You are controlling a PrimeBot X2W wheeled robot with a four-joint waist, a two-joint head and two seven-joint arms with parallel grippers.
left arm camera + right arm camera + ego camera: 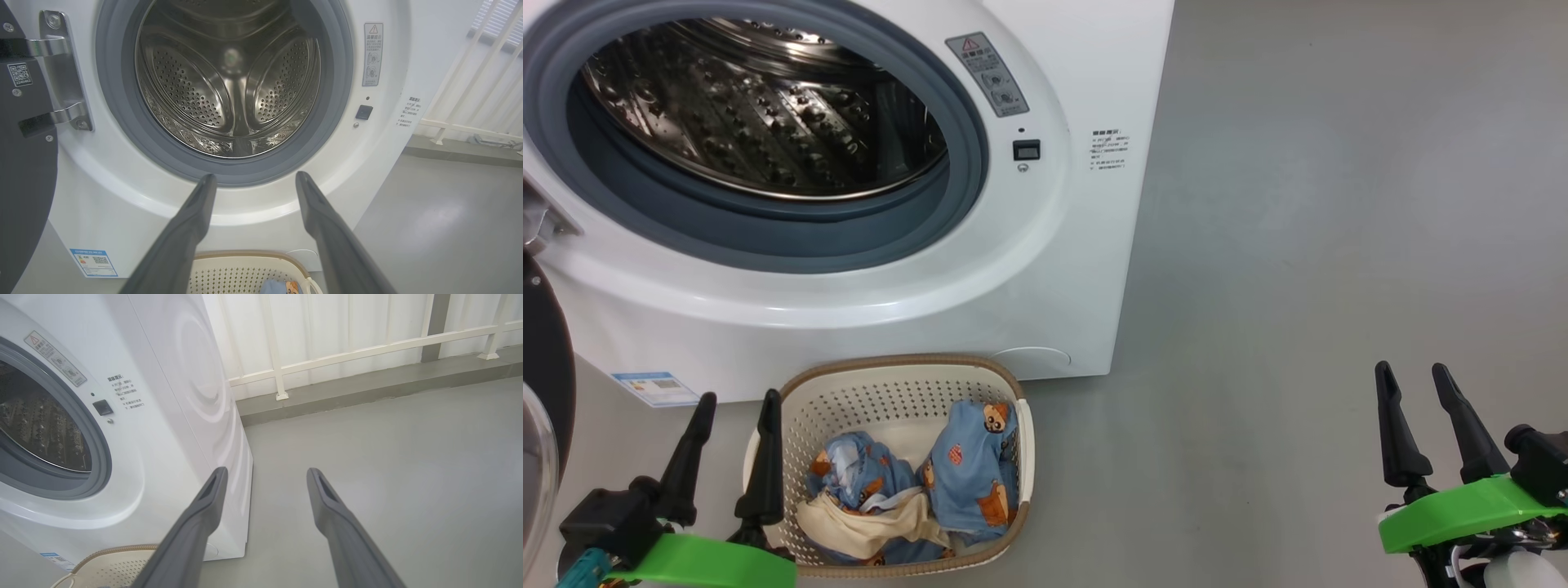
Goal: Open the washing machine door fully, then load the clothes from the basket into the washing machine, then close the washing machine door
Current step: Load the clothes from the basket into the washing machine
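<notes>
No brand name can be read. The washing machine point(1045, 269) has a grey warning sticker point(987, 73) at the upper right of its opening, with a red triangle above small pictograms and Chinese characters too fine to read. Below the sticker is a small black square latch socket point(1027, 150), and to its right is a printed block of tiny Chinese text point(1109, 149). A blue label point(656, 388) with a QR code sits at the lower left corner of the front. In the left wrist view, a white QR sticker point(19, 74) on the washing machine door point(24, 183) has a row of digits beneath it that is too small to make out.

The door is swung wide open on its metal hinge point(61, 69) at the machine's left. This leaves the grey rubber ring point(768, 237) and the steel drum point(760, 106) exposed.

The basket point(898, 371) stands on the grey floor point(1298, 245) against the foot of the machine. It holds the clothes point(968, 465), bear-print blue pieces with a cream piece point(866, 527) at the near side.

The left gripper point(739, 398) has its fingers spread wide and holds nothing. It is in the air, pointing toward the machine. The right gripper point(1410, 369) is also spread wide and empty. It hangs over bare floor well to the right of the machine, with a white railing point(367, 347) beyond.
</notes>
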